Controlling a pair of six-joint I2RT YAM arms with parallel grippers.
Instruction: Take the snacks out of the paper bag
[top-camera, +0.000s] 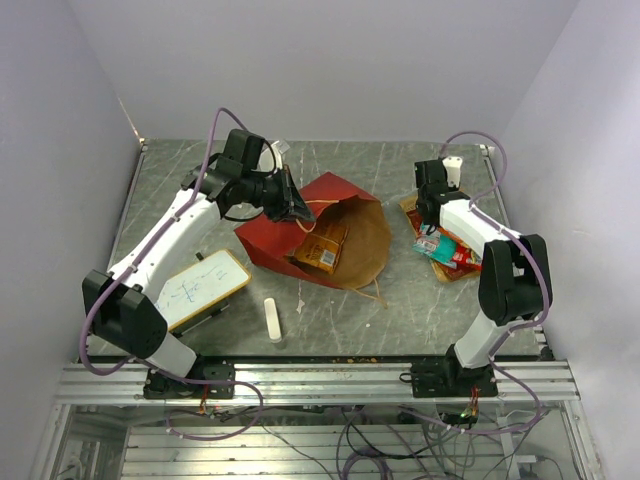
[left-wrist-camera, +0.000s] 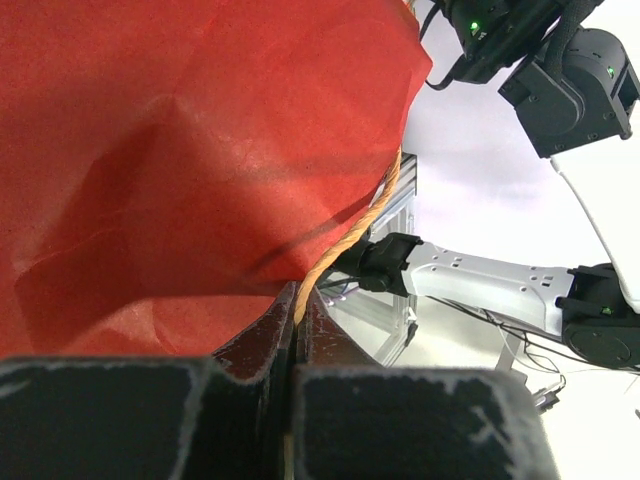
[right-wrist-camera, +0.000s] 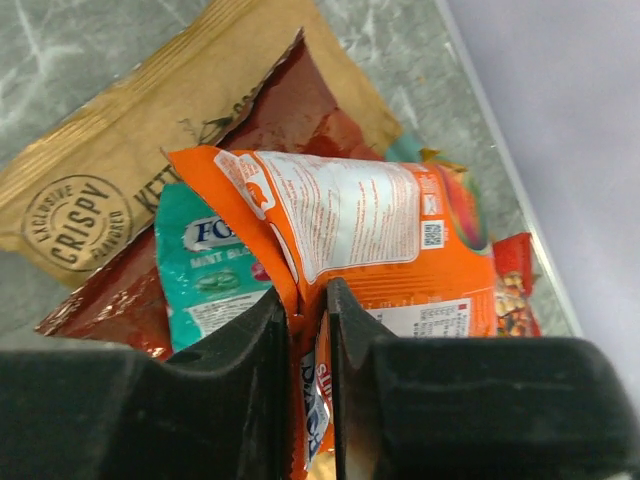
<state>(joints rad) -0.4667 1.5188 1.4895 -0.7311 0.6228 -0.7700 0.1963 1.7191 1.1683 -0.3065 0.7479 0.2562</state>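
Nearest the arm bases there's just the white eraser bar (top-camera: 272, 320) and the whiteboard (top-camera: 200, 288) off to the left on the worktop (top-camera: 420, 310). Neither of them matters for this job.

A bit further back, mid-worktop, the paper bag (top-camera: 285, 240) is lying on its side with its mouth open toward the right. You can see the brown inside and one orange-brown packet (top-camera: 322, 247) sitting in the opening. There might be more deeper in, but the overhead view doesn't show past that one, so I honestly can't say.

Over on the right is the pile of snacks (top-camera: 448, 250) that's already out. The right pincer (right-wrist-camera: 308, 310) is right over it, clenched on an orange packet (right-wrist-camera: 370, 230). Underneath are a teal packet (right-wrist-camera: 205, 270) and a brown crisps packet (right-wrist-camera: 120, 190).

Furthest back, the left pincer (left-wrist-camera: 292, 365) is clamped on the bag's twisted handle (left-wrist-camera: 350, 235). It looks like it's pinning the bag so the mouth stays open.

So my read is that we're at the drop-off part of a cycle, and the task is mostly done but not finished. Next the right pincer needs to let go of the orange packet onto the pile, then swing left into the bag mouth for the remaining packet. It should come in low so it doesn't snag the paper.
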